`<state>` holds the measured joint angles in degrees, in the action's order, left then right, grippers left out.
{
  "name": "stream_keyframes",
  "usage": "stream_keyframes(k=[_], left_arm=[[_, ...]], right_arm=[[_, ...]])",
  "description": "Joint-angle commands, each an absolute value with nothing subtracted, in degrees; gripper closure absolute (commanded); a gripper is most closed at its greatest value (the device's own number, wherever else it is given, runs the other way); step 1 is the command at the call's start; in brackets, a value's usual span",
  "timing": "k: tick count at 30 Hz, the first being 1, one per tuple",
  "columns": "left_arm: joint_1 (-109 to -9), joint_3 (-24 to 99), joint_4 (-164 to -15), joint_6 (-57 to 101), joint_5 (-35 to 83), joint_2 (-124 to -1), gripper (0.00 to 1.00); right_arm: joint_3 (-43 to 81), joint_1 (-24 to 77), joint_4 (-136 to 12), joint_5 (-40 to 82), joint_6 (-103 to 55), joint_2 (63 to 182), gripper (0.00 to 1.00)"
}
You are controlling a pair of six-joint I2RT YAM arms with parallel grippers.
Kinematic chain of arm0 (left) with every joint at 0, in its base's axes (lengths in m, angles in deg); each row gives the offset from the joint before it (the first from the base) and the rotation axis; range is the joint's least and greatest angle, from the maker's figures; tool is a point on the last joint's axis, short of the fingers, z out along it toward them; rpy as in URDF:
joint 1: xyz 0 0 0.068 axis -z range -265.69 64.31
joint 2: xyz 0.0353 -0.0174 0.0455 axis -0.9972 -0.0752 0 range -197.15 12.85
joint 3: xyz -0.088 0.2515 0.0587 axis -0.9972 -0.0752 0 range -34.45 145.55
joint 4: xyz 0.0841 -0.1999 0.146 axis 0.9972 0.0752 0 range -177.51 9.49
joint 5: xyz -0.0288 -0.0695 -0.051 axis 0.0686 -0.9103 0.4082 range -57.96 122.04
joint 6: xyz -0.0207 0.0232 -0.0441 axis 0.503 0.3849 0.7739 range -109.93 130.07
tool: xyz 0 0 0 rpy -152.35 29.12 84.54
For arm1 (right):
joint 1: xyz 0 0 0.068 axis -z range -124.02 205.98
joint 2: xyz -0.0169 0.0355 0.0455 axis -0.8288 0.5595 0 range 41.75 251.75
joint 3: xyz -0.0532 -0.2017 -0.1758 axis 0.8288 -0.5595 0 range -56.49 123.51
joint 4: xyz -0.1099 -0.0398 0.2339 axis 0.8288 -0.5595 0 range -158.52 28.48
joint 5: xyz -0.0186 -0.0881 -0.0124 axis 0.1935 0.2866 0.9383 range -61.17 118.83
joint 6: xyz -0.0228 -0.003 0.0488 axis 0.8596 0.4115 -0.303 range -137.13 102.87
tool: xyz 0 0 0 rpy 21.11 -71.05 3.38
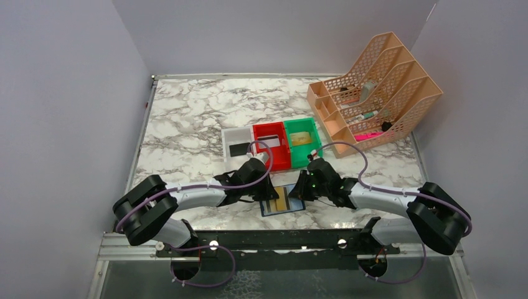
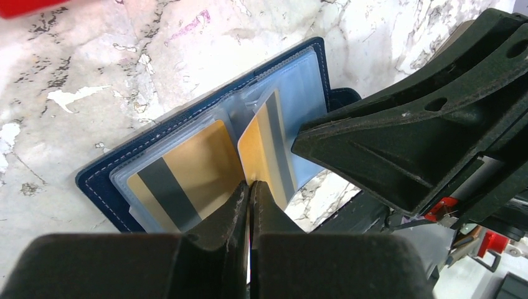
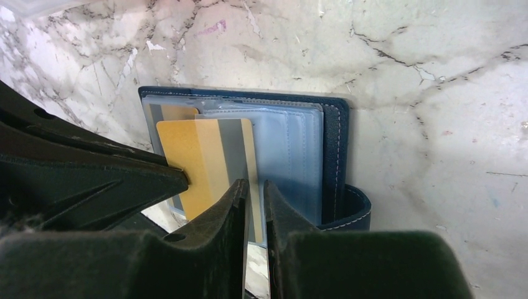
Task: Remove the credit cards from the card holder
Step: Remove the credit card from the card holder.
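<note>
The navy card holder (image 1: 283,200) lies open on the marble between both grippers, its clear sleeves fanned out (image 2: 106,168) (image 3: 336,149). One sleeve page stands up with a gold credit card (image 2: 264,146) (image 3: 205,162) in it. My left gripper (image 1: 269,194) (image 2: 249,185) is shut, its tips pinching that card's near edge. My right gripper (image 1: 299,192) (image 3: 256,184) is closed to a narrow slit on the same page's opposite edge. A second gold card with a dark stripe (image 2: 180,171) lies flat in the left sleeve.
Behind the holder stand a white bin (image 1: 235,136) with a black card (image 1: 238,149), a red bin (image 1: 272,146), and a green bin (image 1: 317,140) with a tan card (image 1: 302,138). A peach mesh organiser (image 1: 373,93) fills the back right.
</note>
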<state>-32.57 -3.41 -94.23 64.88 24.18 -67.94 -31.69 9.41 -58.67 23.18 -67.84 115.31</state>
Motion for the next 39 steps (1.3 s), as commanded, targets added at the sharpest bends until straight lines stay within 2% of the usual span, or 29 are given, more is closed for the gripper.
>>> stream_keyframes(k=[1,8,16,22,28,33,39], left_arm=[[-32.1,-1.4,-89.2,61.3,26.2,-66.8,0.97],[-32.2,-0.9,-91.2,61.3,25.1,-67.2,0.95],[-32.2,-2.9,-97.8,65.1,21.2,-68.6,0.79],[-32.2,-5.0,-102.1,69.1,19.4,-69.9,0.74],[-32.2,-6.9,-103.7,71.8,19.6,-70.0,0.74],[-32.2,-7.4,-102.4,71.8,21.3,-68.1,0.82],[-32.3,-5.1,-93.8,68.2,26.4,-64.6,0.92]], right_arm=[[-30.4,9.0,-60.3,20.5,-65.6,113.9,0.80],[-29.2,9.0,-59.2,18.4,-63.0,116.9,0.78],[-31.0,9.0,-59.9,20.6,-66.6,119.5,0.80],[-32.3,9.0,-60.2,21.3,-68.6,119.5,0.83],[-32.4,9.0,-61.0,22.1,-68.8,119.0,0.84],[-32.4,9.0,-61.5,22.7,-68.9,118.8,0.84],[-32.0,9.0,-63.0,24.5,-69.3,117.9,0.84]])
